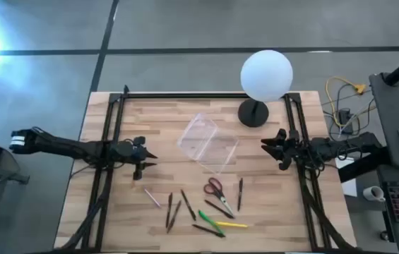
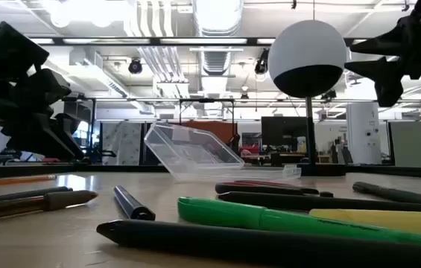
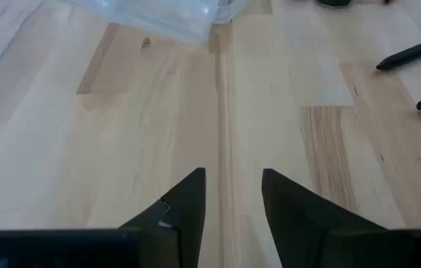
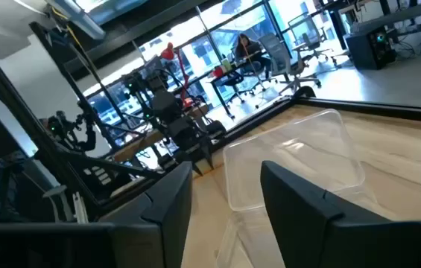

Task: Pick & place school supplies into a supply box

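Left claw [image 1: 147,161]: left-centre of the high view, over bare worktop [image 1: 150,120], fingers parted by a narrow gap, nothing held. Its wrist view confirms: two dark fingers [image 3: 188,205] with plain wood between them.

Supply box [image 1: 207,143]: centre of the high view, clear case with lid raised, lying at an angle to the worktop edges. It sits between the two claws, apart from both.

School supplies: lower centre of the high view, below the box. Going left to right: pink pen [image 1: 152,198] on its own, a group of dark pencils [image 1: 173,210], green pen [image 1: 210,222] with a yellow pen [image 1: 231,224] beside it, red-handled scissors [image 1: 214,188], and one dark pen [image 1: 240,193] farthest right. None is inside the box as far as can be seen.

White globe lamp [image 1: 265,75]: upper right of centre, just above the box.

Right claw [image 1: 268,148]: right-centre, fingers parted, empty, aimed toward the box.

Judgement: first pick not yet made. Best start is probably an isolated item, the pink pen for the left claw or the far-right dark pen for the right. Line the fingers across the shaft, descend to the wood, and close at mid-length so the pen hangs level. Crossed pens near the green one are likely to drag each other.
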